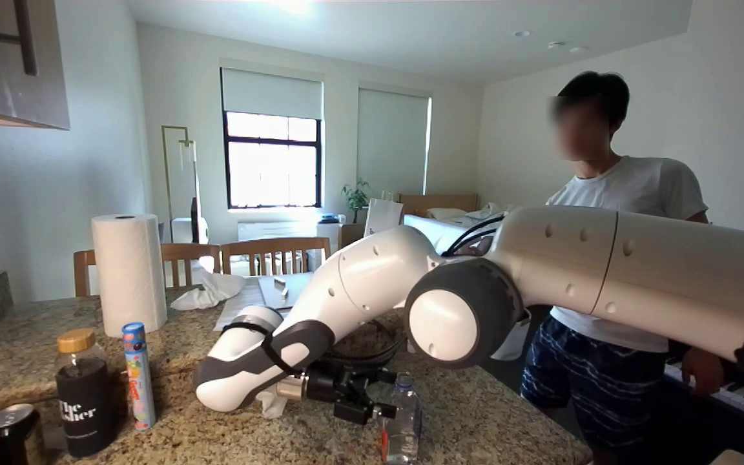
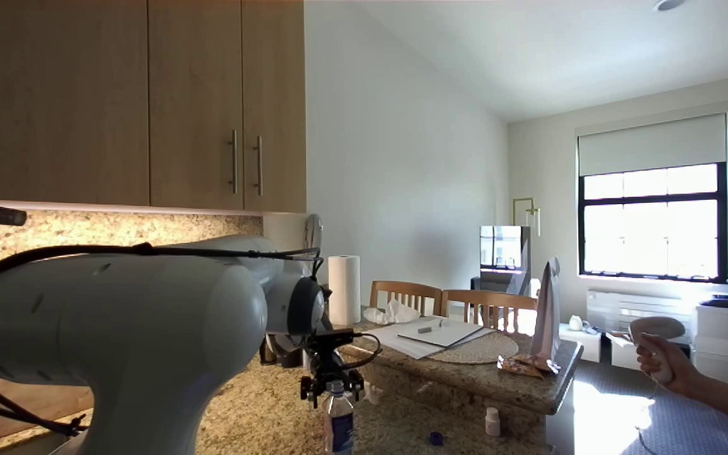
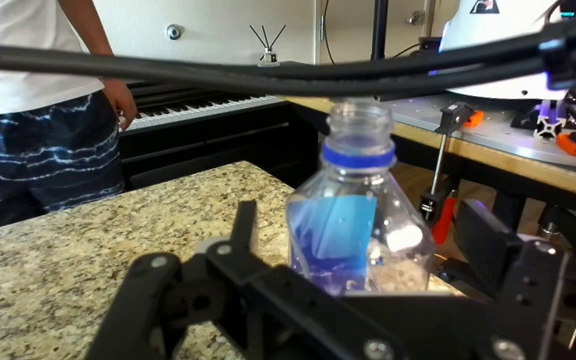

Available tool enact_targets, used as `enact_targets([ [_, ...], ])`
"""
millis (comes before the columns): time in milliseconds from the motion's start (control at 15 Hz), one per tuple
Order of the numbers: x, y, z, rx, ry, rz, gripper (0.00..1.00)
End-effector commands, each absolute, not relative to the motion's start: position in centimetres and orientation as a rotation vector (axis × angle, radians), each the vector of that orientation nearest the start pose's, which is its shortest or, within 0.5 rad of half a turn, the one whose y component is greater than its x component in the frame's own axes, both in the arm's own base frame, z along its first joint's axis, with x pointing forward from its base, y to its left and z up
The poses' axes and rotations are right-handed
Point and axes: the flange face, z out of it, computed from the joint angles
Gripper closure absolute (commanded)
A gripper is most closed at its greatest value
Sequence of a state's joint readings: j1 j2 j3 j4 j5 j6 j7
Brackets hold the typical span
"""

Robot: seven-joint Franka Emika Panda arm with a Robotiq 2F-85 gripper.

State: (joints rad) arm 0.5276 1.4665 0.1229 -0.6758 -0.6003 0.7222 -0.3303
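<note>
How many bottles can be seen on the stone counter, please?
3. A clear bottle is in front of the open gripper; a dark bottle stands near the black can; a small white bottle stands near the raised ledge. More may hide behind the arm.

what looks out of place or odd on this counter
The bottle stands uncapped, just a blue ring around its bare neck. A small blue piece, perhaps the missing cap, lies apart on the counter.
</note>
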Motion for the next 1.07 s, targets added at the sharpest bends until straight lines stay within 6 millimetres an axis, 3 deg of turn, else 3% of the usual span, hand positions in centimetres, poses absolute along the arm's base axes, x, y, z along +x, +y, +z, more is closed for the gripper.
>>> enact_targets([
  [0, 55.2, 28.7, 9.0, 1.731, 0.885, -1.612, 0.00],
  [200, 56.0, 30.4, 13.4, 1.728, 0.962, -1.580, 0.00],
  [400, 57.3, 32.9, 19.8, 1.804, 1.041, -1.441, 0.00],
  [733, 57.5, 36.5, 33.4, 2.071, 1.087, -1.121, 0.00],
  [1000, 56.4, 37.2, 44.6, 2.266, 1.165, -0.893, 0.00],
])
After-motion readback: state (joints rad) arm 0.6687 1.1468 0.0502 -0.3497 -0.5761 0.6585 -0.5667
